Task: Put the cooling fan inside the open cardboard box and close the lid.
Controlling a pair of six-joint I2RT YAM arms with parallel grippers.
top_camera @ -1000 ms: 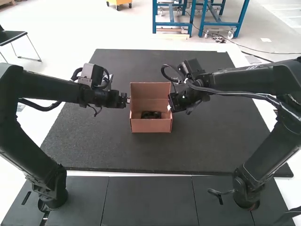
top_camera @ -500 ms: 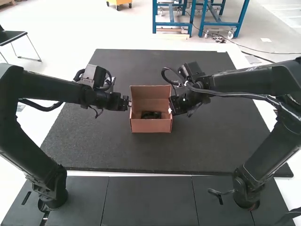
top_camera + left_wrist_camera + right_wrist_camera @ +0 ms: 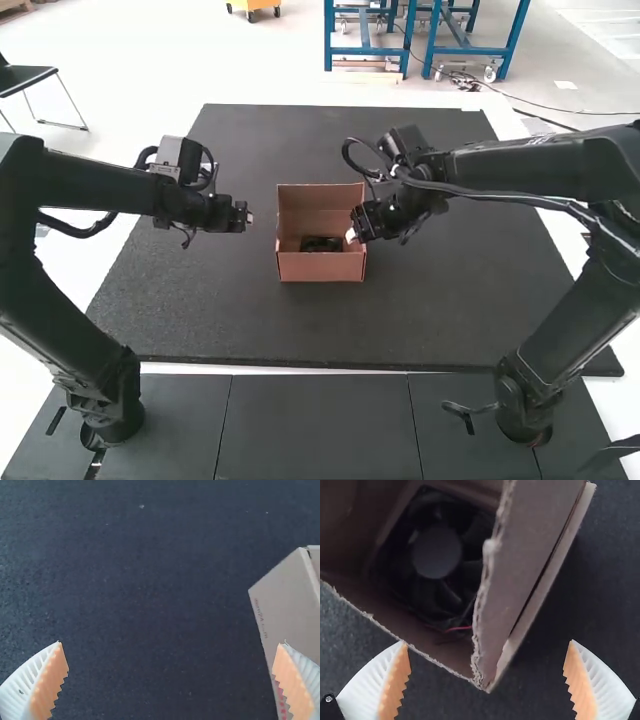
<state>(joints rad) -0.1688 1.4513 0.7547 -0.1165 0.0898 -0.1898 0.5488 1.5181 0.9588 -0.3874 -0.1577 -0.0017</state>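
The open cardboard box (image 3: 320,240) stands mid-mat with its lid flap raised at the back. The black cooling fan (image 3: 320,243) lies inside it, and it shows close up as the fan (image 3: 437,570) in the right wrist view. My right gripper (image 3: 352,230) is open at the box's right wall, its fingers (image 3: 390,680) straddling the upright side flap (image 3: 525,575). My left gripper (image 3: 243,216) is open a short way left of the box, off the cardboard; the box's corner (image 3: 292,615) sits by one fingertip.
The black mat (image 3: 200,300) covers the table, with bare room in front of and beside the box. Both arms reach in from the sides at box height.
My left gripper has pulled back leftward from the box's left wall. My right gripper has opened at the box's right side.
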